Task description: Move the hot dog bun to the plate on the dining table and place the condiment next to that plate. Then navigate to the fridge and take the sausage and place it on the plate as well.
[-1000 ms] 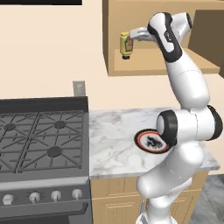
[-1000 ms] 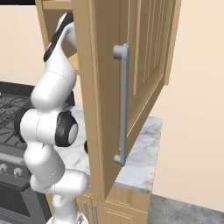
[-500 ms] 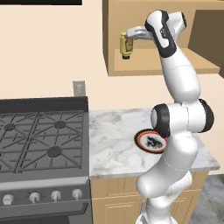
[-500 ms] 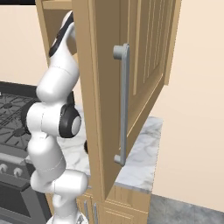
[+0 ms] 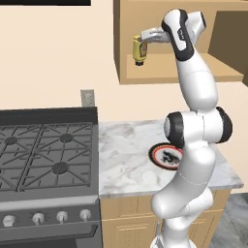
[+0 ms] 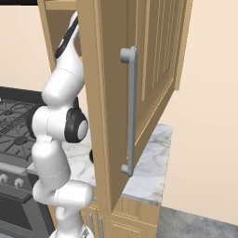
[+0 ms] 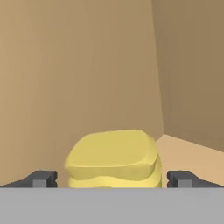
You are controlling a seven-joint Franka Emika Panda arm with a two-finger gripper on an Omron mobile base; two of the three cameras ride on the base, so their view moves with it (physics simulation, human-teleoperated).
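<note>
Two dark fingertips sit wide apart at the bottom of the hand view, the gripper (image 7: pixel 111 178) fully open with the yellow condiment bottle (image 7: pixel 113 158) between them, nothing gripped; wooden cabinet walls fill the frame behind. Over to the left base view: top centre, the bottle (image 5: pixel 139 50) stands on the cabinet shelf (image 5: pixel 160 76), a plate (image 5: pixel 165 156) lies on the counter (image 5: pixel 126 155) at centre right. Right base view: the open cabinet door (image 6: pixel 135 93) dominates the centre
</note>
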